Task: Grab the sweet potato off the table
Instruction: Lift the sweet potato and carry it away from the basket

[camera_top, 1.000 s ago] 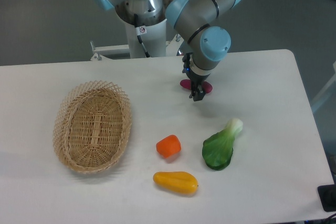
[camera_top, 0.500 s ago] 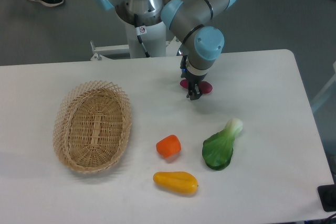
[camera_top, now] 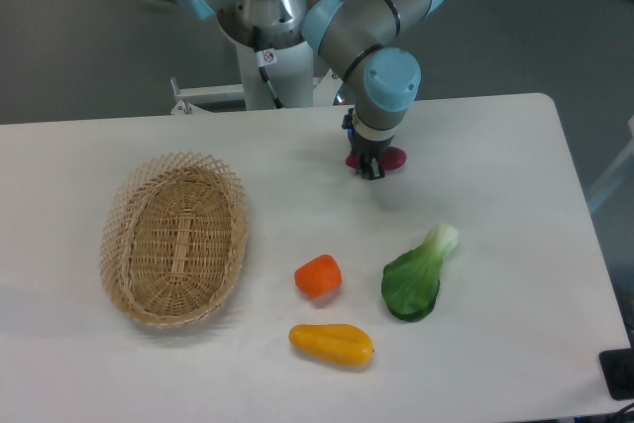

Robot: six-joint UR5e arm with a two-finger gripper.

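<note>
**Gripper positioned over sweet potato at rear of table**

The gripper points straight down at the far-centre part of the table. Its dark fingers overlap the sweet potato, of which only magenta patches show on either side of the tool. Most of the vegetable is hidden behind the fingers and the wrist. From this angle I cannot tell whether the fingers are parted or pressed together, nor whether they touch the sweet potato. I also cannot tell whether the vegetable rests on the white surface or is raised from it.

Other items observed, 4 in total:
- A woven basket, oval, lies on the left half of the table, well apart from the gripper.
- An orange chunk sits near the table's centre, toward the front.
- A yellow-orange vegetable lies just in front of the chunk, close to the front edge.
- A green leafy vegetable with a pale stalk lies to the right of the chunk, its stalk end angled toward the back right.

The arm's grey and blue joints rise behind the gripper toward the base at the rear edge.
</note>
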